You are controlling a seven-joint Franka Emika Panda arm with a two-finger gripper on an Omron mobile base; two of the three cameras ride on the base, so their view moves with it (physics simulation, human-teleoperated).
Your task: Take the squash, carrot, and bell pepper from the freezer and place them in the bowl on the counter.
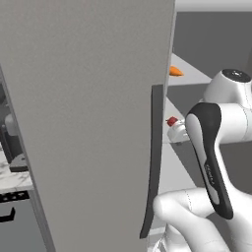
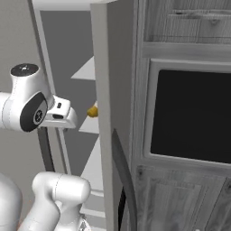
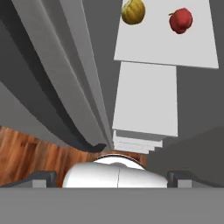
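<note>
1. Three vegetables sit inside the open freezer, though each view gives me a different share of them. From the left base view, the freezer door (image 1: pixel 88 123) stands swung out and takes up most of the foreground, its long dark curved handle (image 1: pixel 153 162) running down its right edge. Past that edge, on an upper white shelf, the orange carrot (image 1: pixel 175 72) pokes out. One shelf lower, the red bell pepper (image 1: pixel 172 121) rests just beside the white end of the arm's hand. A strip of the marble counter (image 1: pixel 12 177) peeks out at the far left, behind the door.

2. From the right base view, the door edge (image 2: pixel 103 113) rises up the middle, with grey wood-grain cabinets (image 2: pixel 180 198) and a black oven window (image 2: pixel 191 122) to its right. The yellow-green squash (image 2: pixel 92 111) shows on a white shelf (image 2: pixel 90 124) between the door edge and the arm's hand, close to both.

3. Looking along the hand, the gripper (image 3: pixel 112 177) has its two dark fingertips (image 3: pixel 41 177) spread wide at the bottom corners, with nothing between them. The squash (image 3: pixel 133 11) and the bell pepper (image 3: pixel 181 20) lie apart on the same pale shelf at the top, well away from the fingertips. Brown wooden floor (image 3: pixel 26 157) shows at lower left.
</note>
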